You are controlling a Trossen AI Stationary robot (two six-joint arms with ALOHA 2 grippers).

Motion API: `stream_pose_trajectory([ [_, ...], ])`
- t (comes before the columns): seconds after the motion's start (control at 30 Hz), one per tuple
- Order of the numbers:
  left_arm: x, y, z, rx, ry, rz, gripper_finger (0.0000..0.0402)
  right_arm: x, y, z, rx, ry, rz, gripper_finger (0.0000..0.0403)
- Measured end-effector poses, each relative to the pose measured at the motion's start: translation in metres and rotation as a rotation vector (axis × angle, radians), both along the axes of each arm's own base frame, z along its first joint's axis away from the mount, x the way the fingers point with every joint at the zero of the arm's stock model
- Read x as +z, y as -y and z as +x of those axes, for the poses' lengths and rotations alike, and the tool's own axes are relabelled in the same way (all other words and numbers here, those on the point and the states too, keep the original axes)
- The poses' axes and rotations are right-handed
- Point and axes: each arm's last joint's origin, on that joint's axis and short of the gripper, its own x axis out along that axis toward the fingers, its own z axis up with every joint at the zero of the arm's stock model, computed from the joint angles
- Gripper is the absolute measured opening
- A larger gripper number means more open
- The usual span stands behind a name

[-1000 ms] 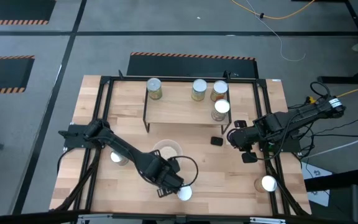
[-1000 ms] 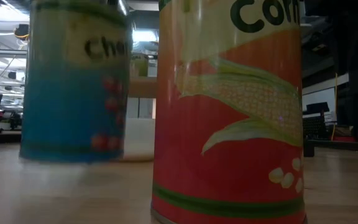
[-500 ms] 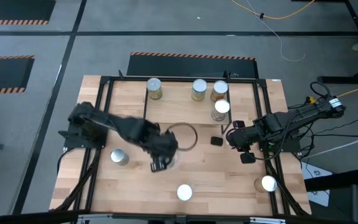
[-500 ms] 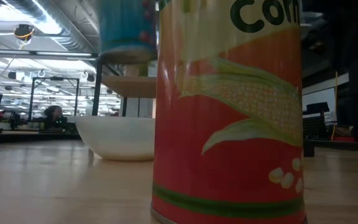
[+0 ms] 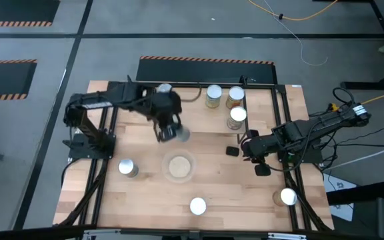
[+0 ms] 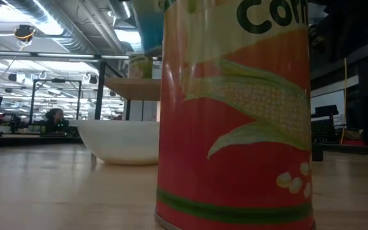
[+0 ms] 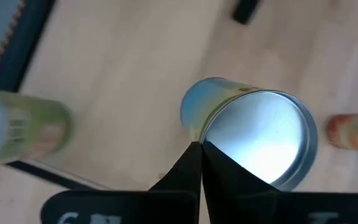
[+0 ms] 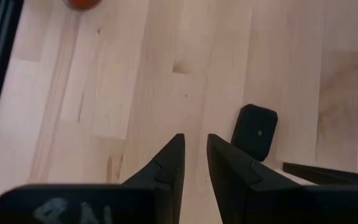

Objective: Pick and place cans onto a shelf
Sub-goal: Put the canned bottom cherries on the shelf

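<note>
My left gripper (image 5: pixel 167 130) is over the left part of the shelf (image 5: pixel 202 121), shut on a blue-labelled can (image 7: pixel 229 118) with a silver top. The can also shows high up in the low view (image 6: pixel 149 25). On the shelf stand a green-labelled can (image 5: pixel 165 90) at the far left, two cans (image 5: pixel 213 95) (image 5: pixel 236 97) at the far right, and another can (image 5: pixel 237 117) nearer. Three cans stand on the tabletop (image 5: pixel 127 167) (image 5: pixel 198 206) (image 5: pixel 287 197). My right gripper (image 5: pixel 249 148) waits at the table's right, slightly open and empty. My left gripper meets the blue can at the rim of its silver top (image 7: pixel 211 138), with its two fingertips (image 7: pixel 191 163) closed together there. The fingers come from above the can's top. The can hangs beyond the fingertips, clear of the table and the shelf board.
A clear round bowl (image 5: pixel 179 167) with beige contents sits mid-table. A small black block (image 5: pixel 232 151) lies beside my right gripper and shows in its wrist view (image 8: pixel 257 132). A red corn can (image 6: pixel 235 115) fills the low view. The black rod frame (image 5: pixel 109 120) borders the table.
My left gripper has lifted the blue can off the table near its front edge, risen, and swung toward the far edge, over the bowl to above the shelf's left part. It has stayed shut on the can throughout.
</note>
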Motion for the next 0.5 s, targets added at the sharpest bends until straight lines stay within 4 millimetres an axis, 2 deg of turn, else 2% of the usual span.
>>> stream_pose_trajectory([
  [0.27,-0.007,-0.054,-0.011,0.032,-0.111,-0.009,0.0,0.0,0.0,0.0,0.0,0.0,0.0,0.0074],
  [0.5,-0.007,-0.076,-0.019,0.016,-0.139,0.023,0.0,0.0,0.0,0.0,0.003,0.001,-0.001,0.0074],
])
